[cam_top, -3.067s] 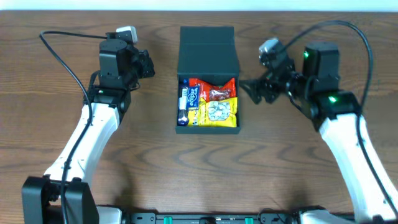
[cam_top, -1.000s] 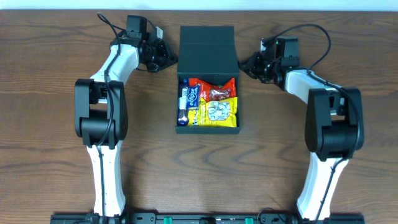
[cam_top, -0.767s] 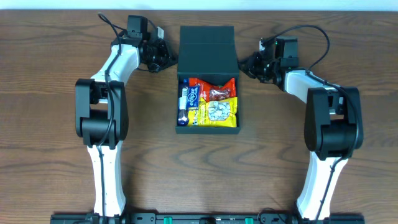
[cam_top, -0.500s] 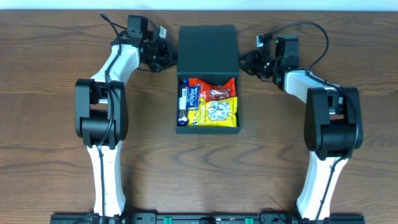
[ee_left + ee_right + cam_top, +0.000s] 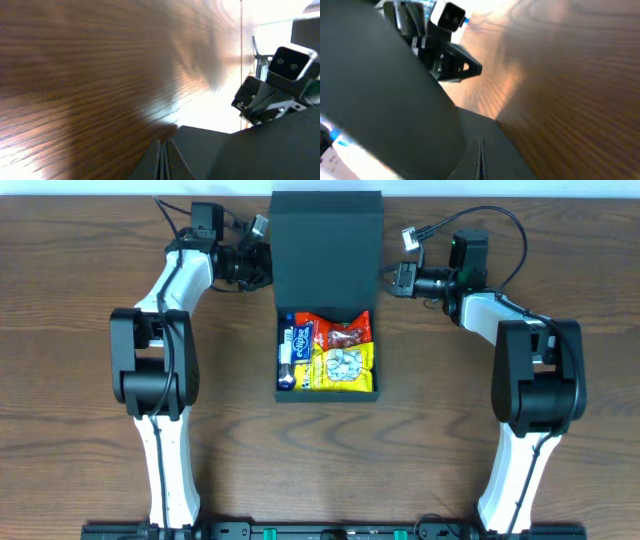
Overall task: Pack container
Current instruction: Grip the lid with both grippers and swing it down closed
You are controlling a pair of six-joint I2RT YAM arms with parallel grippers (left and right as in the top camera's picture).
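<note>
The dark teal container (image 5: pixel 327 394) sits mid-table, holding a yellow packet (image 5: pixel 345 367), a red packet (image 5: pixel 345 333) and a blue packet (image 5: pixel 298 345). Its flap lid (image 5: pixel 327 250) is raised off the table behind the opening. My left gripper (image 5: pixel 266 265) is shut, tips against the lid's left edge. My right gripper (image 5: pixel 386 278) is shut at the lid's right edge. In the left wrist view the closed left gripper (image 5: pixel 162 142) lies next to the dark lid (image 5: pixel 250 155). In the right wrist view the closed right gripper (image 5: pixel 481 140) rests beside the lid (image 5: pixel 380 90). Neither pair of fingers has anything between it.
Brown wooden table (image 5: pixel 80 400) all round. The table's far edge (image 5: pixel 100 196) runs just behind the lid and both grippers. Each wrist view shows the other arm's camera: the right one (image 5: pixel 290 62) and the left one (image 5: pixel 449 15). Cables loop over both arms.
The lid has swung up from lying flat behind the box. Both shut grippers rose with it at its sides. The box has shifted slightly left.
</note>
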